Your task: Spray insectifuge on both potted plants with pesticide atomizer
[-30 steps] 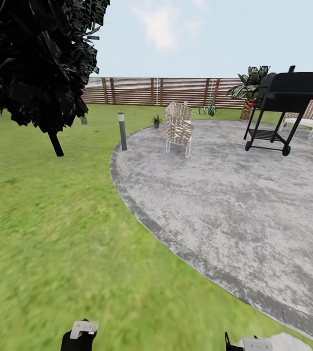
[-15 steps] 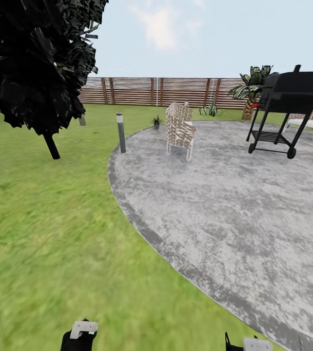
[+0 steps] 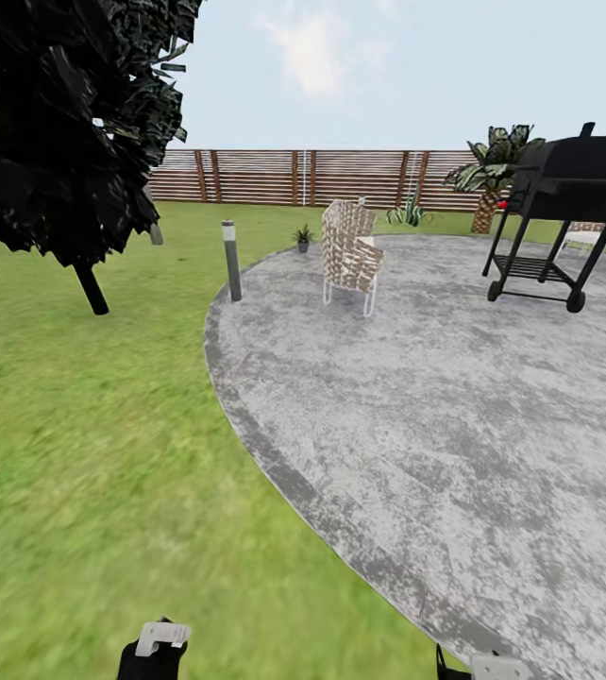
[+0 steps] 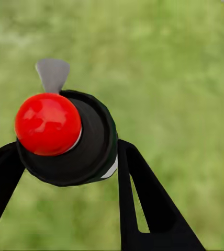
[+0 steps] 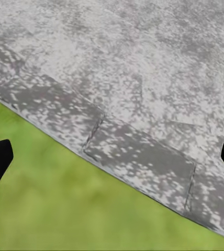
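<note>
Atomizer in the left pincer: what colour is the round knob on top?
Glossy red, on the pesticide atomizer with its dark round body; clearest in the left wrist view.

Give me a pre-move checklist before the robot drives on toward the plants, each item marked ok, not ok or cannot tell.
1. Pesticide atomizer sits between the left gripper's fingers: ok.
2. Right gripper open and carrying nothing: ok.
3. A small potted plant is in sight at the far patio edge: ok; whether it is a task plant: cannot tell.
4. Second potted plant located: cannot tell.
5. Path ahead over the lawn avoids the bollard and woven chair: ok.
6. Nozzle direction of the atomizer: cannot tell.
</note>
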